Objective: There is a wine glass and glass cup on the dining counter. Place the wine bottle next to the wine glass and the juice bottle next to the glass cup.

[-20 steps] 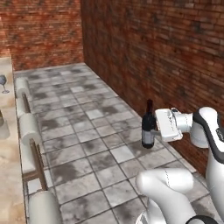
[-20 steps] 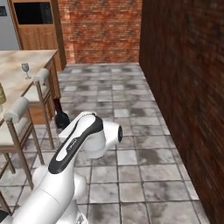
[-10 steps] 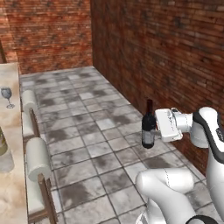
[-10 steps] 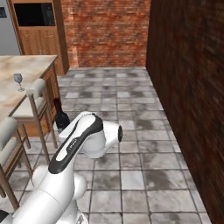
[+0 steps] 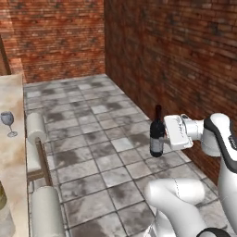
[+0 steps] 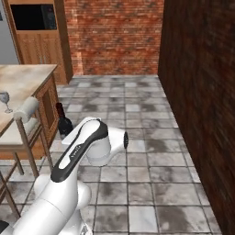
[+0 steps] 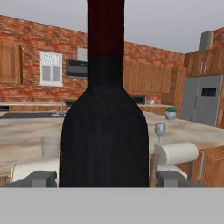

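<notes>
Claw (image 7: 105, 178): its two grey fingertips (image 7: 41, 178) stand one on each side of the wine bottle (image 7: 105, 127) at the bottom of the hand view, closed against the bottle's wide body and holding it upright in the air.
Bottle: in the left base view the bottle (image 5: 156, 134) hangs over the tiled floor at about 3 o'clock, its base clear of the tiles; the label side is hard to make out, and the claw's white housing is just to its right.
Bottle, other side: in the right base view the bottle (image 6: 64, 123) shows at about 9 o'clock with only neck and shoulder visible; the arm's white joint hides its lower half.
Bottle, close up: in the hand view its top is cut off by the upper edge, so the cap cannot be seen.
Stools: pale padded stools (image 5: 36, 127) line the near edge of the counter; the nearest one is cut off at the bottom edge.
Counter: the counter (image 5: 11, 152) runs down the left edge at 9 o'clock, only a strip of it in view.
Glass: the wine glass (image 5: 8, 123) stands upright on the counter, well apart from the bottle; in the hand view it (image 7: 160, 130) appears just right of the bottle, small and faint.
Odd shape: a blurred greenish-grey thing (image 5: 3, 213) at 7 o'clock on the counter is cut off; I cannot tell what it is.
</notes>
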